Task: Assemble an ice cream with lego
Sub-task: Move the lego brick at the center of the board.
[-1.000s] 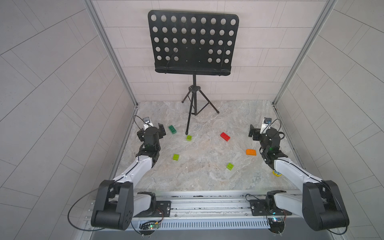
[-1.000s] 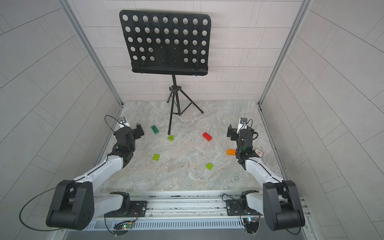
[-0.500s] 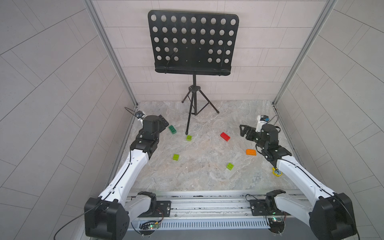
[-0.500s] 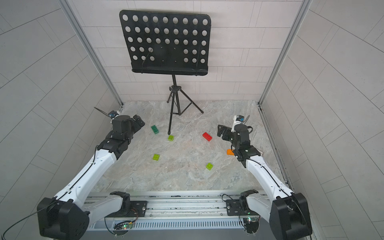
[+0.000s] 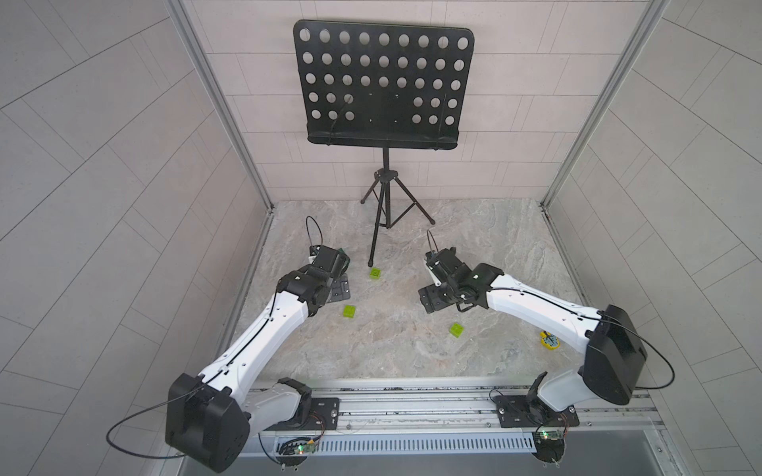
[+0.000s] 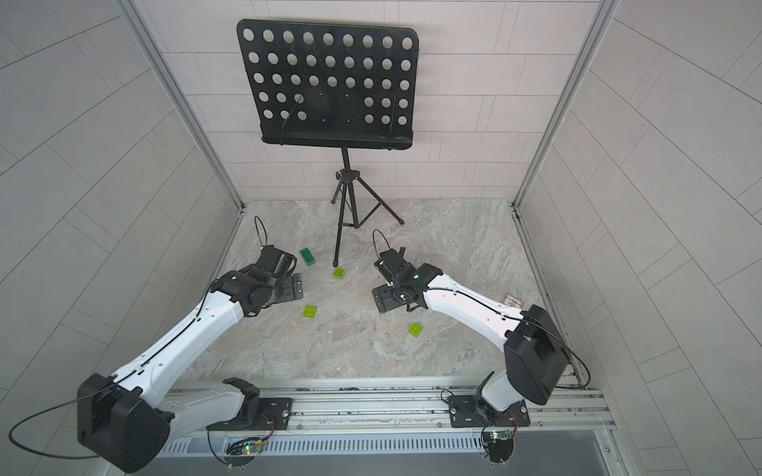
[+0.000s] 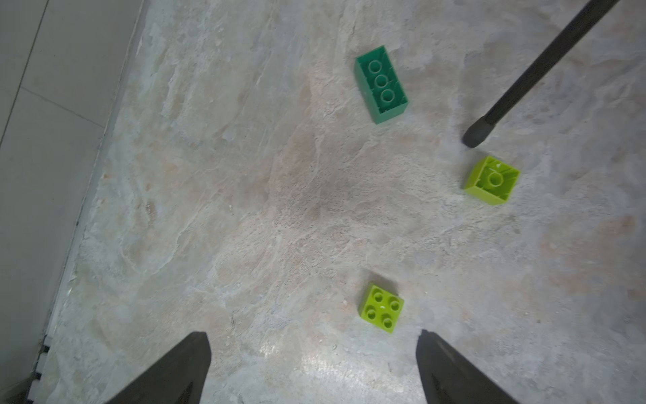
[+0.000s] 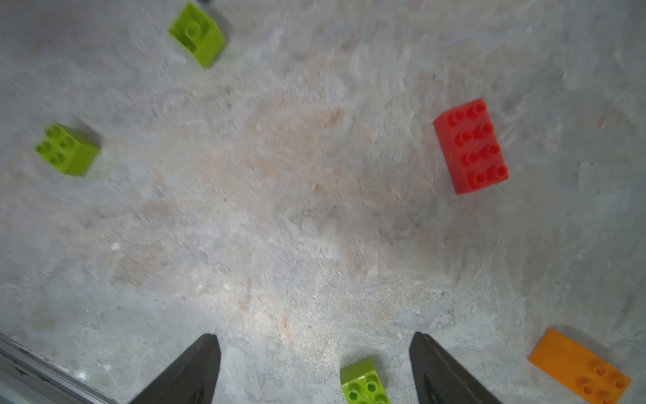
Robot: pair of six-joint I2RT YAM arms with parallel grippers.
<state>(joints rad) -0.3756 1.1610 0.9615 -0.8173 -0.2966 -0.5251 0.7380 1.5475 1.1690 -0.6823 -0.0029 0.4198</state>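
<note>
Six loose bricks lie apart on the marble desk (image 5: 371, 358), and none is joined to another. Your left hand (image 7: 313, 335) is wide open and holds nothing; it hangs over bare desk, not far from the left wall (image 7: 52, 140). Just in front of its fingers lies the studs-up lime brick (image 7: 381, 307), clear of both fingers. Farther on you see the dark green brick (image 7: 381, 84), lying with its hollow side up. The upturned lime brick (image 7: 492, 180) is also hollow side up, just beside a rubber foot of the music stand (image 5: 381, 82).

Your right hand (image 8: 313, 336) also stands open and grips nothing. The third lime brick (image 8: 363, 383) shows between its fingers, studs up and nearer to one finger, with bare desk visible on both sides of it. The red brick (image 8: 470, 147) lies studs up, well apart from these fingers. The orange brick (image 8: 580, 367) lies past the outer side of one finger. In both top views the right arm (image 5: 536, 305) covers the red and the orange brick. In a top view a yellow round object (image 5: 550, 341) lies just beside this arm, and in a top view a white card (image 6: 512, 299) lies near it too.
</note>
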